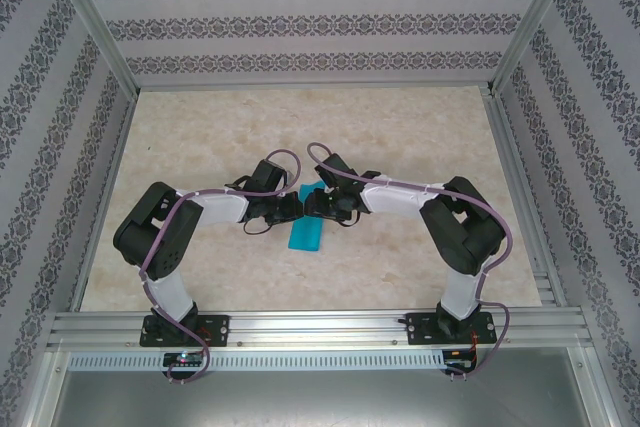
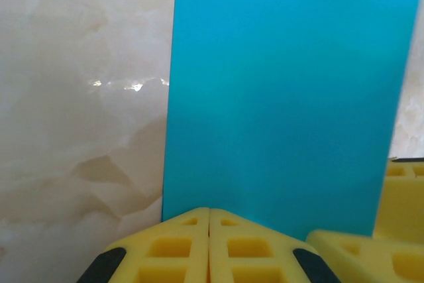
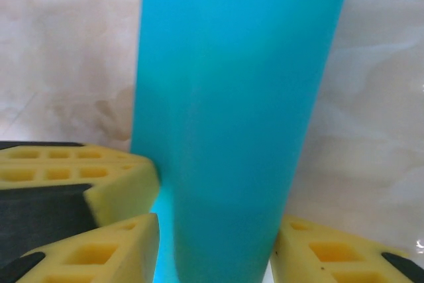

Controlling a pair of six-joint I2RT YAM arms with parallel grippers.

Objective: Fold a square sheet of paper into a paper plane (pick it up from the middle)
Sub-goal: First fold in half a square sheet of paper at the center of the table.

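The square sheet of paper point(image 1: 305, 234) is teal-blue and folded into a narrow strip at the middle of the table. My two grippers meet tip to tip over its middle part. My left gripper point(image 2: 209, 220) is shut, its yellow fingers point(image 2: 169, 250) pressed together at the near edge of the paper point(image 2: 285, 97); no paper shows in the seam between them. My right gripper point(image 3: 215, 236) is open, and a raised, curved band of the paper point(image 3: 232, 97) runs through the gap between its fingers point(image 3: 112, 250). The paper's middle part under both grippers is hidden.
The marble-patterned tabletop point(image 1: 300, 127) stretches out around the paper. Patterned walls and metal frame posts point(image 1: 92, 27) close in the sides and back. An aluminium rail point(image 1: 320, 327) carrying both arm bases runs along the near edge.
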